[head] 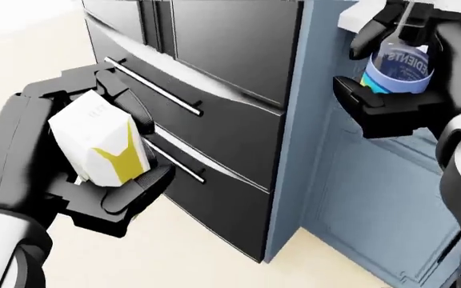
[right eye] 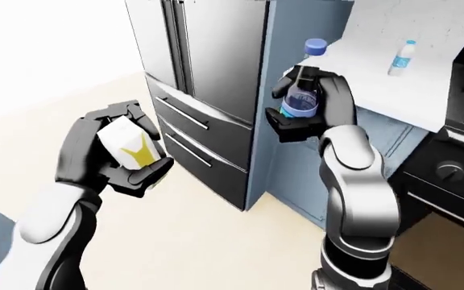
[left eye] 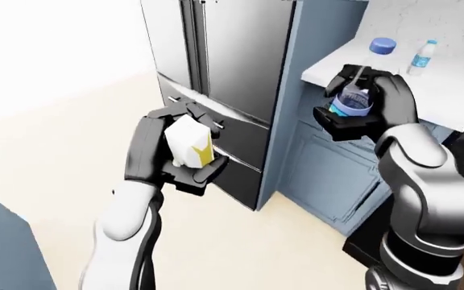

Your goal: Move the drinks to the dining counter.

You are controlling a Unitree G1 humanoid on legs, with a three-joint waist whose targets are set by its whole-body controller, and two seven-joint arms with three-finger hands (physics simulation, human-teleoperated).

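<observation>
Left hand, fingers closed round a white carton (yellow mark showing), held before the refrigerator drawers. Right hand, fingers gripping a blue-capped bottle beside the blue cabinet. A small bottle stands on the white worktop.

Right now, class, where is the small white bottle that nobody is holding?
In the right-eye view's upper right, the small white bottle stands on the white counter, right of the blue-capped bottle in the right hand.
</observation>
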